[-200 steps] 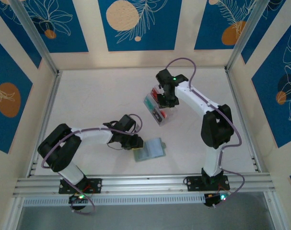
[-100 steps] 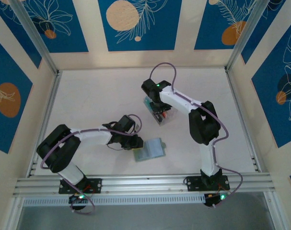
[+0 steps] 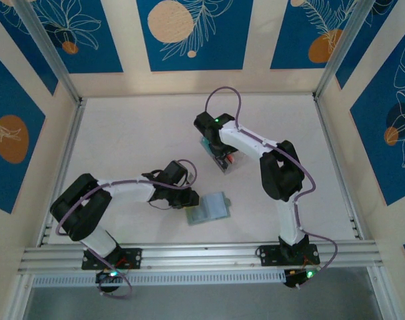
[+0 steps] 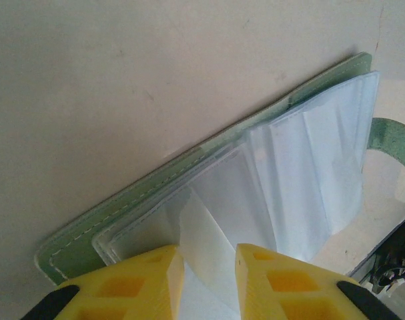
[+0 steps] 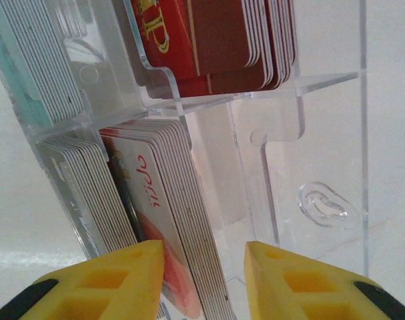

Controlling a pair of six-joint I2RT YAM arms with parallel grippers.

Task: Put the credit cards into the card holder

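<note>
The card holder [image 3: 210,207] lies open on the table, its sage green cover [image 4: 122,213] under fanned clear sleeves [image 4: 309,167]. My left gripper [image 3: 189,199] sits at its left edge. In the left wrist view the left gripper [image 4: 209,257] is narrowly open, with one upright sleeve leaf [image 4: 205,227] between its fingers. The credit cards stand in stacks in a clear box [image 3: 223,160]: red ones [image 5: 215,33], teal-edged ones [image 5: 35,73] and white ones with red script [image 5: 159,200]. My right gripper [image 5: 204,250] is open over the box. Its left finger is at the white stack and its right finger is in the free slot.
The clear box has acrylic dividers [image 5: 275,87] and an outer wall [image 5: 322,133] close round the right fingers. Metal rails [image 3: 202,253] run along the table's near edge, with patterned walls on the other sides. Bare table lies between the box and the card holder.
The right arm has turned its gripper in place over the clear box, its jaws widening. The left gripper and the card holder have stayed put.
</note>
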